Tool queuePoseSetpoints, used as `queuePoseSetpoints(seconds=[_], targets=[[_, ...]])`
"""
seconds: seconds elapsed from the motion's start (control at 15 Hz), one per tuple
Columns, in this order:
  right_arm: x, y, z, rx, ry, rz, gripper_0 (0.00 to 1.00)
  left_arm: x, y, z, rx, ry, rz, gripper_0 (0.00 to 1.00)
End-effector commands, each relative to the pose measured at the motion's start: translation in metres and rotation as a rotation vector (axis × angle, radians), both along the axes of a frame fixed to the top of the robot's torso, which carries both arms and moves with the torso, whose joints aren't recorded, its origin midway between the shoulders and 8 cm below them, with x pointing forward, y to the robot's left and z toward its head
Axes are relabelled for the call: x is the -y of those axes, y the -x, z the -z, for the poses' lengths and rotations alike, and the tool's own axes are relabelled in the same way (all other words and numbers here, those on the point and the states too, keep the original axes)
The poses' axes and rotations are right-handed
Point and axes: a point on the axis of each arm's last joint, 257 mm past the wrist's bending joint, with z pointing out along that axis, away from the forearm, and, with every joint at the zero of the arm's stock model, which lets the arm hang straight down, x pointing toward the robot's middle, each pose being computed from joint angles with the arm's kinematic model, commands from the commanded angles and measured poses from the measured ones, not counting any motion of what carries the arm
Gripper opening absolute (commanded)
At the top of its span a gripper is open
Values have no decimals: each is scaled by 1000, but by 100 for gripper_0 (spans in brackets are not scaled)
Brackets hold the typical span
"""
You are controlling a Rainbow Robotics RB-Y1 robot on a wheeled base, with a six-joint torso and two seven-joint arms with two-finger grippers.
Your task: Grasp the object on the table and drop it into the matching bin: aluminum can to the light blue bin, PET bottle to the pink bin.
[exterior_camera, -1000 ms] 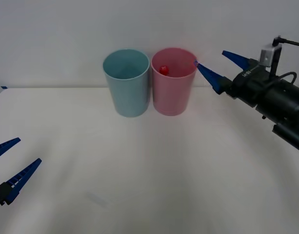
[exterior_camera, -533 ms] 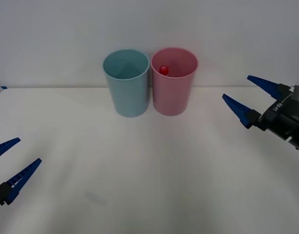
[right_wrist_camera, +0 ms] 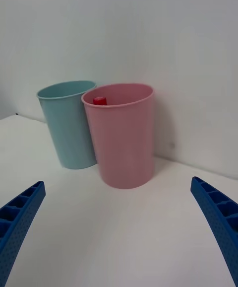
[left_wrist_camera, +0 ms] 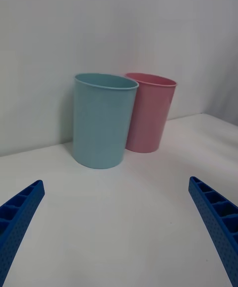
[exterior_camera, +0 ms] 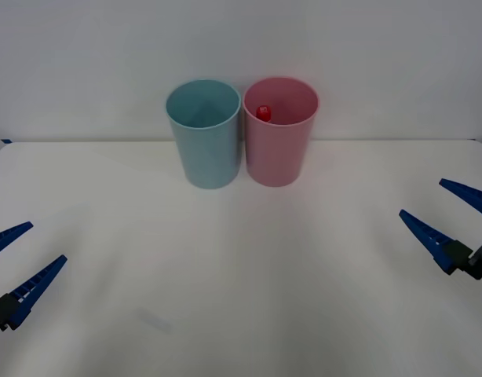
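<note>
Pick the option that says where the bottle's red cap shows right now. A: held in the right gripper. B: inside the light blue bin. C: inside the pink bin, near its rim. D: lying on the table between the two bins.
C: the red cap shows inside the pink bin, just below its rim, and the right wrist view shows the same.

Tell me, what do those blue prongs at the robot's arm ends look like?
Each tool is a pair of long blue plastic fingers, ribbed with open cells and tapering to points. The left tool and right tool look alike, each fixed on a black mount.
</note>
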Motion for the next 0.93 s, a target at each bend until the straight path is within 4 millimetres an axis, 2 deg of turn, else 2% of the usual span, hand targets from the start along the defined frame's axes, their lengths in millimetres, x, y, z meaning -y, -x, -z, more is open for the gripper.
queuePoseSetpoints(seconds=[0.07,0.47,0.93], targets=[[10,21,13,-30,-6,15,100,0,0,0,0,0,0,100],[43,66,36,-100,4,106,100,0,0,0,0,0,0,100],[47,74,42,-119,10,116,100,0,0,0,0,0,0,100]])
